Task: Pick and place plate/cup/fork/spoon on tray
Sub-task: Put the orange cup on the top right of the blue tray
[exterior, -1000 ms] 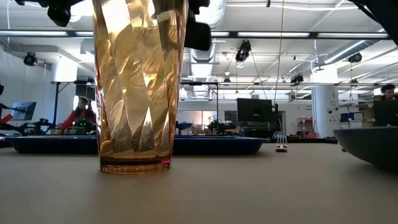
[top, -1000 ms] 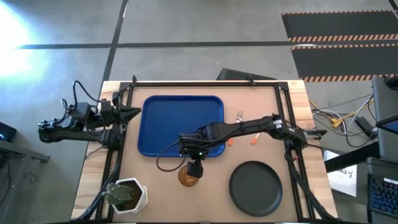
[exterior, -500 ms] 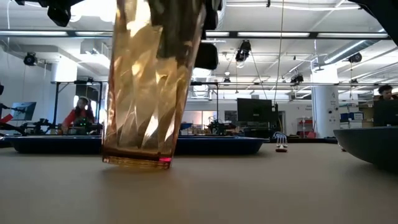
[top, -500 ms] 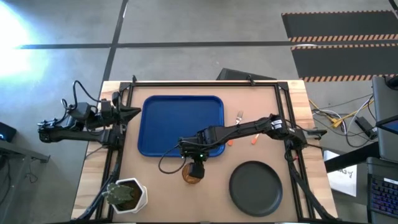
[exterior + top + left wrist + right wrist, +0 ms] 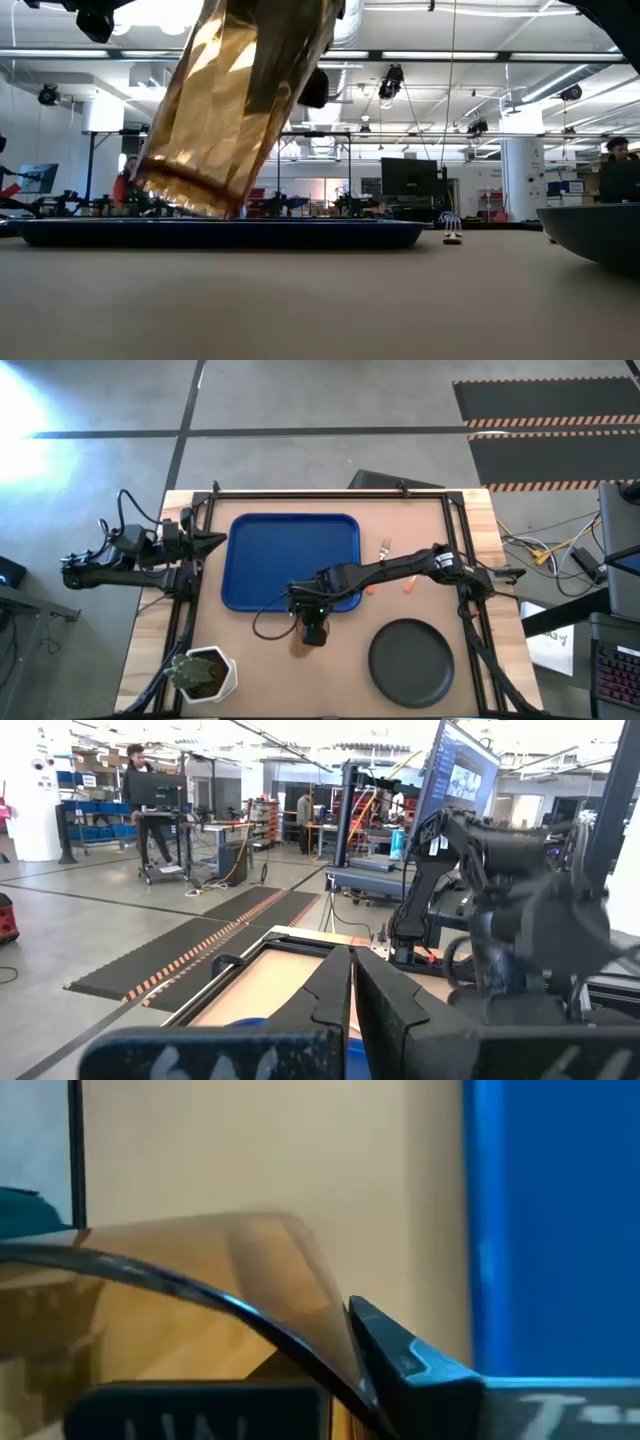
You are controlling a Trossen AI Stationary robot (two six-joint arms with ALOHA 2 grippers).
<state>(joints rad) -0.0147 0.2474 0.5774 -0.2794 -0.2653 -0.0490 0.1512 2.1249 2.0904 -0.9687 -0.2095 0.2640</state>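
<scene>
The amber ribbed cup [image 5: 235,95] hangs tilted above the table, just near of the blue tray [image 5: 290,555], with my right gripper [image 5: 312,628] shut on its top. From above, the gripper covers most of the cup [image 5: 301,647]. The dark plate [image 5: 411,662] rests flat at the near right. The fork's tines [image 5: 385,546] show right of the tray. Two orange handle ends [image 5: 370,588] lie by the right arm; the spoon's bowl is hidden. My left gripper [image 5: 222,540] is shut, at the tray's left edge, touching nothing. My right gripper holds the cup by its rim [image 5: 300,1345], coming from above and slanting down. One dark finger [image 5: 400,1360] shows against the rim; the other shows along the bottom left of the right wrist view. The cup hangs tilted, its base [image 5: 185,190] clear of the table.
A white pot with a green plant [image 5: 203,673] stands at the near left corner. The plate's rim [image 5: 595,232] rises at the right in the low view. A black frame [image 5: 330,493] runs along the table's far edge and both sides.
My right gripper has sunk onto the cup and shut on its rim. The cup, which stood upright on the table, has tipped over at a slant, and its base has come up off the table.
</scene>
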